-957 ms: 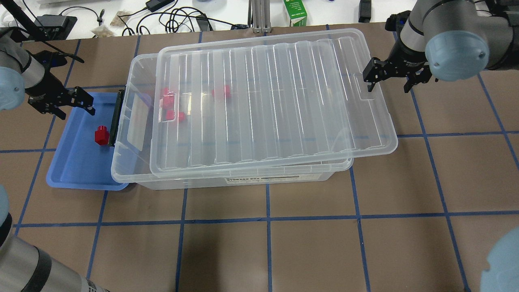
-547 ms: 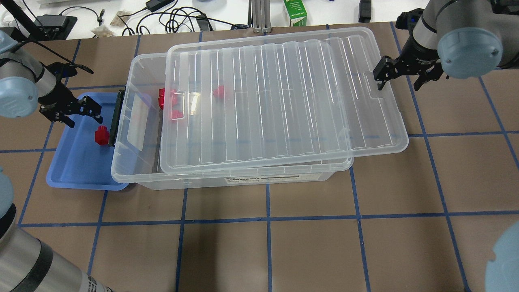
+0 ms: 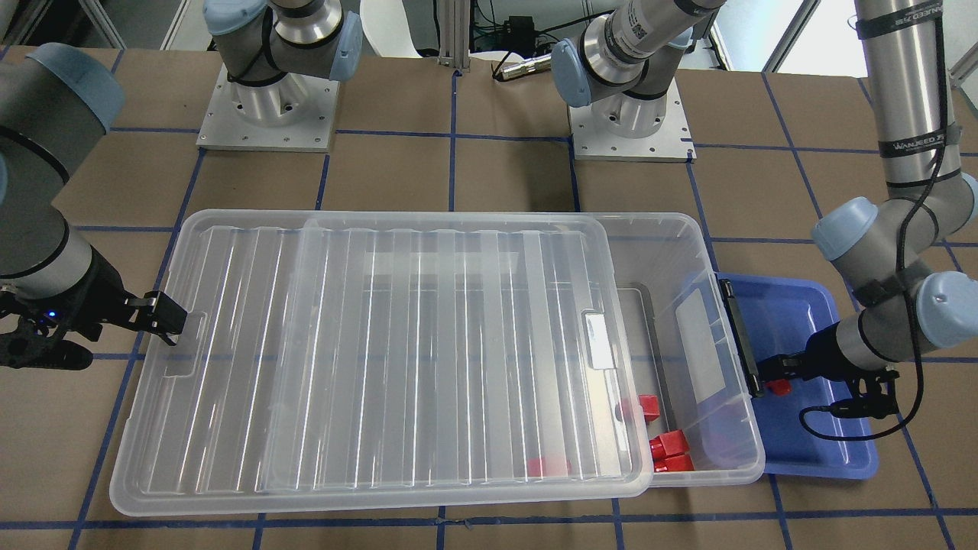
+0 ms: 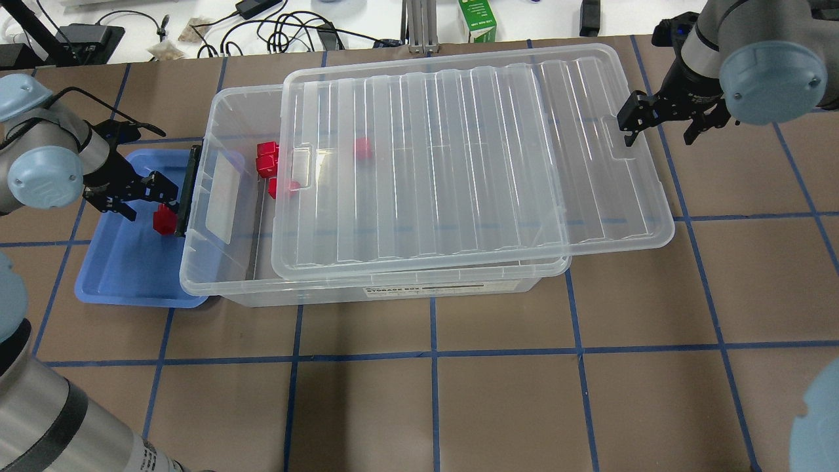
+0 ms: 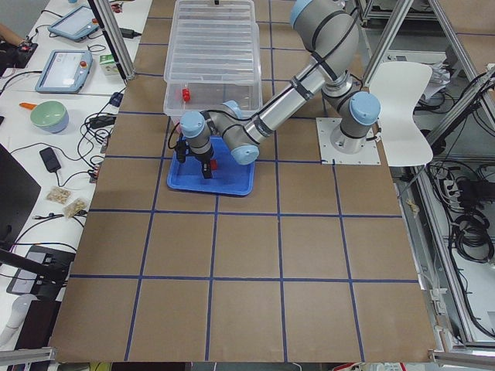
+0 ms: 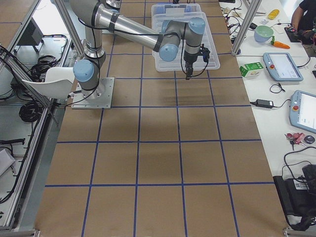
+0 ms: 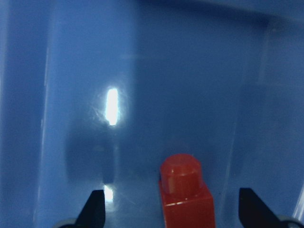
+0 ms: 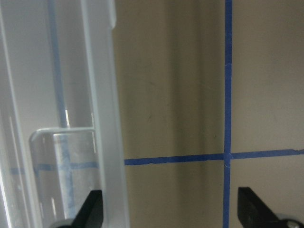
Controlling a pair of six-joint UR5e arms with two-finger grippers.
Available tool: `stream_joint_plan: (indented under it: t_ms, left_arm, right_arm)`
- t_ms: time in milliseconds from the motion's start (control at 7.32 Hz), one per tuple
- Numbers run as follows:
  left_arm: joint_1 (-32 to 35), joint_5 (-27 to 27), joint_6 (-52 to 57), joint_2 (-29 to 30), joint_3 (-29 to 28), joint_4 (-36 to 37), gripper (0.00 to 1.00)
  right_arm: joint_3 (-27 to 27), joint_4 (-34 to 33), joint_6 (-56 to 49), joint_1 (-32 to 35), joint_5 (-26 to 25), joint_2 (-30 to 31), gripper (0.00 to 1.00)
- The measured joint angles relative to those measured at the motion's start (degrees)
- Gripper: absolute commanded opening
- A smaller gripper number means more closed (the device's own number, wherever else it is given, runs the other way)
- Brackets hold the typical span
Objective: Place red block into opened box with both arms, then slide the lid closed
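Note:
One red block (image 4: 164, 219) (image 7: 186, 192) stands in the blue tray (image 4: 124, 269), close to the box's black bar. My left gripper (image 4: 139, 195) (image 7: 173, 213) is low over the tray, open, its fingers apart on either side of the block without touching it. The clear box (image 4: 216, 275) holds several more red blocks (image 4: 267, 160) at its left end. The ribbed lid (image 4: 459, 164) lies skewed on the box, overhanging its right end and leaving the left end uncovered. My right gripper (image 4: 662, 124) (image 8: 172, 211) is open at the lid's right-hand tab, and the lid's rim (image 8: 107, 118) passes between its fingers.
The blue tray is tucked against the box's left end. Cables, a power brick and a green carton (image 4: 477, 23) lie beyond the table's far edge. Brown table surface with blue tape lines (image 4: 432, 354) stretches in front of the box.
The lid has slid to the right along with my right gripper, uncovering more of the box's left end. My left gripper has moved down and in toward the red block in the tray.

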State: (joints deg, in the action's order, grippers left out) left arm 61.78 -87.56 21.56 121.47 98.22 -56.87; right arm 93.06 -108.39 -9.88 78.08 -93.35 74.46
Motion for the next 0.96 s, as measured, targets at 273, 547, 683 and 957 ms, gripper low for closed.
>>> stream_joint_plan:
  t_ms: [273, 547, 683, 957]
  left_arm:
    - [0.2, -0.5, -2.1, 0.1, 0.1, 1.2, 0.94]
    - [0.5, -0.6, -3.0, -0.5, 0.0, 1.6, 0.84]
    - [1.1, -0.8, -3.2, -0.7, 0.0, 1.6, 0.72]
    - [3.1, -2.7, -3.3, -1.2, -0.2, 1.7, 0.6]
  right_arm:
    - [0.3, 2.6, 0.0, 0.0, -0.9, 0.8, 1.0]
    - [0.4, 4.7, -0.1, 0.0, -1.1, 1.5, 1.0]
    - [0.4, 5.1, -0.1, -0.1, -1.3, 1.5, 1.0]
    - [0.3, 4.8, -3.2, -0.5, -2.4, 1.5, 1.0]
